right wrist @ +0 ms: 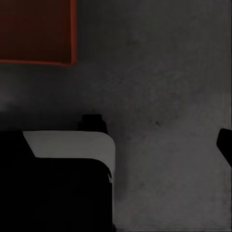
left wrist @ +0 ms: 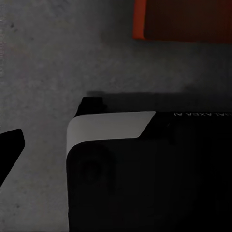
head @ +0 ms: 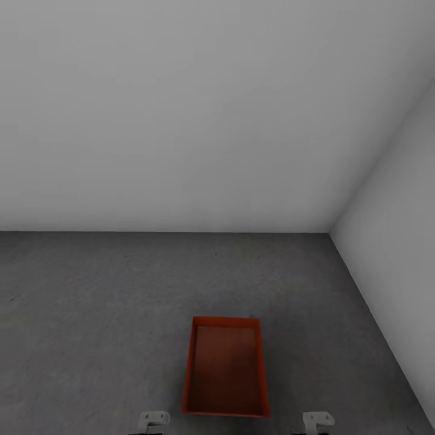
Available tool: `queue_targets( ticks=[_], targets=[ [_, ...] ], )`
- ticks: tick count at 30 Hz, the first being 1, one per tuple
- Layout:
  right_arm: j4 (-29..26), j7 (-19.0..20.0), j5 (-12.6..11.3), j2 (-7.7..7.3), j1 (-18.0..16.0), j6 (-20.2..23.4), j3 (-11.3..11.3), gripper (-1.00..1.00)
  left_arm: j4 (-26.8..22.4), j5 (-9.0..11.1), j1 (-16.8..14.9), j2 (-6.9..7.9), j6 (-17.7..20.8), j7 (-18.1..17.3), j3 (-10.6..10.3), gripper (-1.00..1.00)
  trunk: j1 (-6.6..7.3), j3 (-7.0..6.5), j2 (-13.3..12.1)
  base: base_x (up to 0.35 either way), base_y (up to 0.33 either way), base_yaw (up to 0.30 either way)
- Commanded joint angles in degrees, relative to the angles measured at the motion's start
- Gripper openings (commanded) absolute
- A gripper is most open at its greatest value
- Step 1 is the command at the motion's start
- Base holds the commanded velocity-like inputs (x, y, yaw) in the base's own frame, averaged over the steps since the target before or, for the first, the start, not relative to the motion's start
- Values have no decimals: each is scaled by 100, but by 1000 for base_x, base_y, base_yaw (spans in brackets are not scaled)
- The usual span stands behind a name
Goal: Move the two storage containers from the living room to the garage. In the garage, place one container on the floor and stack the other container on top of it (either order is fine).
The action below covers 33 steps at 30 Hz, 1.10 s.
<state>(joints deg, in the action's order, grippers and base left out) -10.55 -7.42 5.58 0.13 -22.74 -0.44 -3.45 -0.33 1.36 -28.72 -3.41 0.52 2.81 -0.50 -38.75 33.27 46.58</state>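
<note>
Garage corner: 1 storage container (head: 225, 367) sits on the concrete floor (head: 90, 314) at lower centre, before my base (left wrist: 145, 179); I cannot tell either claw's state, and driving off carelessly could nudge it toward the right wall (head: 393, 241).
</note>
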Motion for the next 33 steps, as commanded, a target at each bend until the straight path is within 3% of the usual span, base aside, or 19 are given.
queue_targets(
  ticks=[1, 7, 17, 33],
  targets=[
    [26, -3, 55, -20, -3, -6, -35, 100, -2, 14, -2, -2, 7, 23, -9, 100, 22, -14, -38, 0, 0, 0],
    [198, 3, 7, -47, -3, -15, -41, 100, 1, 21, -2, 3, 43, 73, -4, 100, 154, -122, -279, 0, 0, 0],
    [1147, -4, -3, 6, -3, -141, -50, 100, 7, 23, 279, 39, 70, 88, -2, 100, 373, -302, -680, 0, 0, 0],
    [1224, -6, -12, 70, 14, -167, -50, 100, 7, 100, 768, 45, 71, 88, -2, 100, 725, -589, -1322, 0, 0, 0]
  ],
)
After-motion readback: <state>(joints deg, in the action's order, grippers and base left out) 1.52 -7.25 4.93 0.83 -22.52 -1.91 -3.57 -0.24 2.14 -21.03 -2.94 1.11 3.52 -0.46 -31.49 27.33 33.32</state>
